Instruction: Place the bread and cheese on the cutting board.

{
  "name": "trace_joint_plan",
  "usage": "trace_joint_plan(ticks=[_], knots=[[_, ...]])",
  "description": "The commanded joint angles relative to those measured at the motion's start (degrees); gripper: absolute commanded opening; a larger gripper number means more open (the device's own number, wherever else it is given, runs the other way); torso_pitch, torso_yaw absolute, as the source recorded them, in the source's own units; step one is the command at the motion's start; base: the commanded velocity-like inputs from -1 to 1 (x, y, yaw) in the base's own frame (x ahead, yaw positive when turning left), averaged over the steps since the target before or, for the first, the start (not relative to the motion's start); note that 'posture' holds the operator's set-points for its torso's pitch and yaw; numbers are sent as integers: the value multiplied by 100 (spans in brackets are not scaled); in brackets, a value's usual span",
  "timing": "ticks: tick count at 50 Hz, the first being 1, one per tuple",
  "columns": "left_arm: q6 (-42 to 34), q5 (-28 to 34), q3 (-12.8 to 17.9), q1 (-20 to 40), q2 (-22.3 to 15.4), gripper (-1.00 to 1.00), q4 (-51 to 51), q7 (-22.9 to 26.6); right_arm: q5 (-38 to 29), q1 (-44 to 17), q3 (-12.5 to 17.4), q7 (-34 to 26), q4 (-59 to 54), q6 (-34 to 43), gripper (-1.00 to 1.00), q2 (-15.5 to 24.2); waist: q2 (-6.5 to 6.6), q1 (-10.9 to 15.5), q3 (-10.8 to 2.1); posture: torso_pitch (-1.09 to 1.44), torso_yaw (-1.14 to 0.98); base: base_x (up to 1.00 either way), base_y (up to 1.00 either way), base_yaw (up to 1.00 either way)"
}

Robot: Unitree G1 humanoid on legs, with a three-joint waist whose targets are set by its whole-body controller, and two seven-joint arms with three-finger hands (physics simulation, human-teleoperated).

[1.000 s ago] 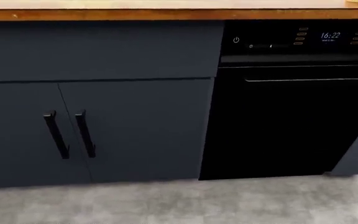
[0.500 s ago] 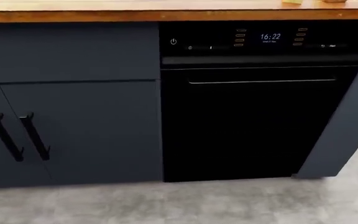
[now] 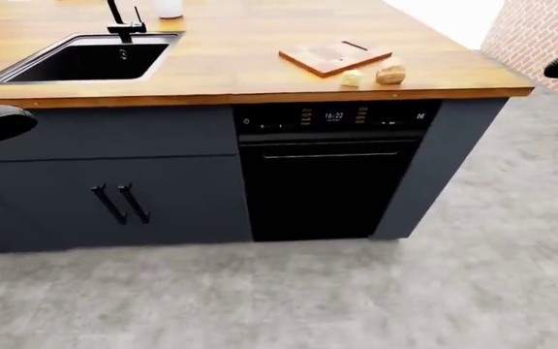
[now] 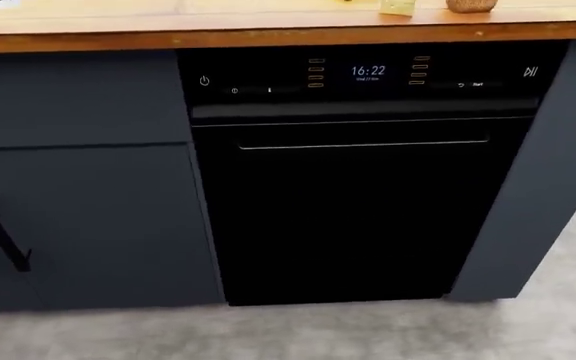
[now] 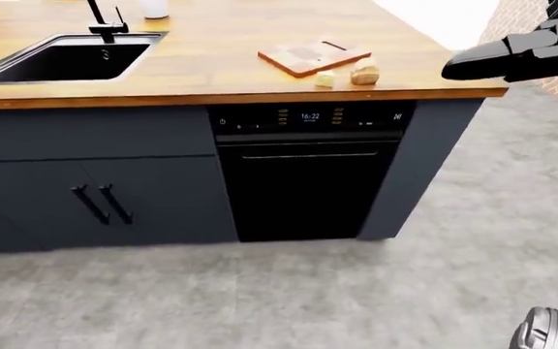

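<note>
A small brown bread roll (image 3: pixel 390 73) and pale cheese cube (image 3: pixel 352 78) sit just below the rectangular wooden cutting board (image 3: pixel 334 56), upper centre-right of the left-eye view, near the counter's edge above the black oven (image 3: pixel 324 183). The right hand (image 5: pixel 512 58) hovers at right, well apart; its grip I cannot tell.

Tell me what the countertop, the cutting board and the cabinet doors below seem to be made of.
Countertop: apparently oiled wood, warm orange-brown with faint grain, low sheen. Cutting board: also wood-like, redder, in matte tones with a darker patch. Cabinet doors: smooth dark blue-grey panels, probably painted or laminate; no grain shows.
</note>
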State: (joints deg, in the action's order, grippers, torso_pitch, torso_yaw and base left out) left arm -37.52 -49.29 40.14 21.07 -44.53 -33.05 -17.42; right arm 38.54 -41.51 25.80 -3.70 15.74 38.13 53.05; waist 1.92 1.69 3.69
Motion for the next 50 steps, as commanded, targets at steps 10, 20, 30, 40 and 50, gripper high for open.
trace_joint_plan(ticks=[10,20,30,40,50], knots=[[211,-23,158,65,-127,100,-230,66,-26,-141,204,26,30,-173,100,171,-461,-127,-32,0,0,44,-26,0],[220,-51,142,119,-186,100,-180,42,-37,43,283,32,167,-229,100,74,9,-269,-70,0,0,46,-12,0],[194,-136,112,192,-272,100,-174,-37,41,-181,218,53,-15,-174,100,221,13,-50,-69,0,0,48,-11,0],[183,-186,208,116,-299,100,-203,-32,3,154,360,24,113,-362,100,76,-445,-185,-96,0,0,37,-16,0],[167,-245,188,166,-371,100,-181,-91,62,140,373,41,117,-345,100,129,59,-237,-160,0,0,33,-11,0]])
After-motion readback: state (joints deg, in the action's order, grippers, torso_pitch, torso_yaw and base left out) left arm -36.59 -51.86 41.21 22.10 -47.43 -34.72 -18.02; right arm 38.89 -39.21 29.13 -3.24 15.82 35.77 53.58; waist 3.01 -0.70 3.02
